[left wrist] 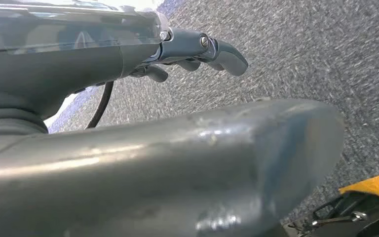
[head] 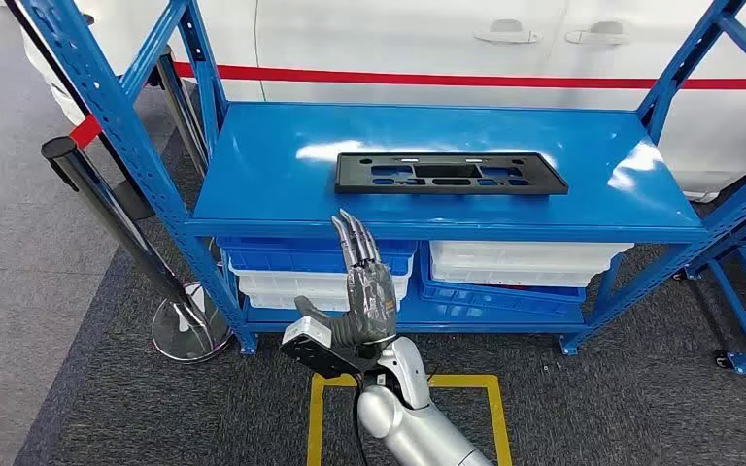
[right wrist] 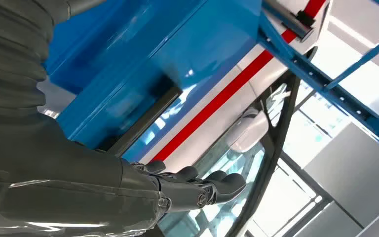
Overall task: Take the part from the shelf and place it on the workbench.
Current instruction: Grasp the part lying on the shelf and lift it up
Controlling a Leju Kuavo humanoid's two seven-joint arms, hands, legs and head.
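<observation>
While right hand hovers, part lies beyond.

In the head view, the robot's silver right arm rises from the bottom edge, bent at the wrist so that the grey-covered right hand stands upright. Its dark fingers are straight, close together and pointing upward, with nothing in them, and the thick thumb sits out to the side. The right wrist view shows the same fingers extended and empty. In the left wrist view, the grey left hand hangs low with its dark fingers loosely extended, holding nothing.
</observation>
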